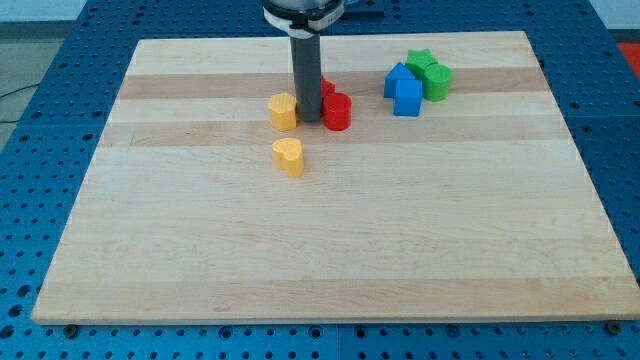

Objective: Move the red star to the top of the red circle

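Note:
The red circle (pixel 338 112) stands on the wooden board (pixel 330 240) near the top middle. The red star (pixel 327 89) shows only as a sliver just above the circle, mostly hidden behind my rod. My tip (pixel 309 119) rests on the board right at the circle's left side, between it and a yellow block (pixel 283 111). The star and the circle look to be touching.
A yellow heart (pixel 289 157) lies below the yellow block. At the top right a cluster holds two blue blocks (pixel 404 90), a green star (pixel 420 62) and a green round block (pixel 437 81).

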{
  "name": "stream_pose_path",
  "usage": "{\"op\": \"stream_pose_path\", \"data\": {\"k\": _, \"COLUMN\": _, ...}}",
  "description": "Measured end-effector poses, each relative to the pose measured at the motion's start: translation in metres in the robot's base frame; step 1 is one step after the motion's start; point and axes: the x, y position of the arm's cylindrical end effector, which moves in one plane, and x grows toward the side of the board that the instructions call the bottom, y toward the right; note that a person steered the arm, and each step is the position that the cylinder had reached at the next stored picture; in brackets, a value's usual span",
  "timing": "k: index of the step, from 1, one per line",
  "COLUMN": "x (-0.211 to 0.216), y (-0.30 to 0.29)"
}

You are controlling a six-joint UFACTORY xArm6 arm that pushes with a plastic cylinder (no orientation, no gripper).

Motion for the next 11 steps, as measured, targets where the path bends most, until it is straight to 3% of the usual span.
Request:
{"op": "stream_pose_path", "data": {"k": 2, "x": 0.001, "y": 0.007}}
{"op": "stream_pose_path", "data": {"k": 4, "x": 0.035, "y": 0.036}}
{"op": "stream_pose_path", "data": {"k": 6, "x": 0.002, "y": 0.053}}
{"op": "stream_pose_path", "data": {"k": 7, "x": 0.010, "y": -0.009}}
{"op": "stream_pose_path", "data": {"k": 8, "x": -0.008, "y": -0.017}}
{"op": "stream_pose_path", "data": {"k": 10, "x": -0.074, "y": 0.018}}
{"op": "stream_pose_path", "data": {"k": 11, "x": -0.079, "y": 0.012}}
